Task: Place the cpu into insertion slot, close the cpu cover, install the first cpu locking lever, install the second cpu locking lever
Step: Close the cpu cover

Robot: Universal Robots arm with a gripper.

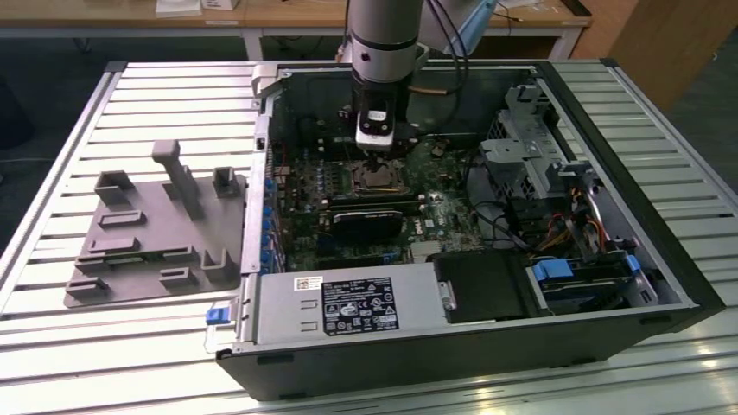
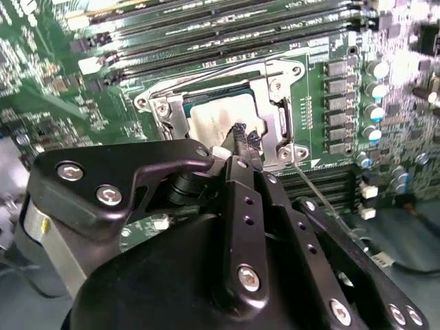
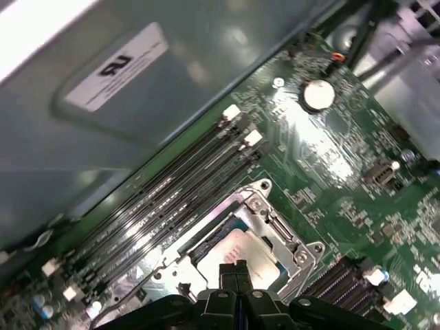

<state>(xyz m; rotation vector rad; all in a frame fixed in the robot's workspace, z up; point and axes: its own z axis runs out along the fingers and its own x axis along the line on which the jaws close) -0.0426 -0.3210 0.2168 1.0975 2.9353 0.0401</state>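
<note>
- Seating looks done: the cpu (image 3: 242,249) lies flat in the insertion slot (image 3: 205,242) on the green motherboard (image 3: 330,165).
- The cpu cover (image 3: 278,230) appears folded down around it, framing its pale top.
- One thin locking lever (image 2: 323,196) juts free beside the socket, so I judge the levers unlatched.
- My gripper (image 3: 236,269) hovers over the cover's edge, fingers pinched narrow, holding nothing.

gripper (image 2: 244,141): black, fingertips pressed together, just above the cpu
cpu (image 2: 206,118): pale silver top, seen through cover opening
cpu cover (image 2: 271,103): silver frame, lying flat around cpu
locking lever (image 2: 323,197): thin rod, runs out from cover corner
memory slots (image 2: 227,31): long, black, beside cover
capacitors (image 2: 375,89): one column on green motherboard (image 2: 41,82)
</note>
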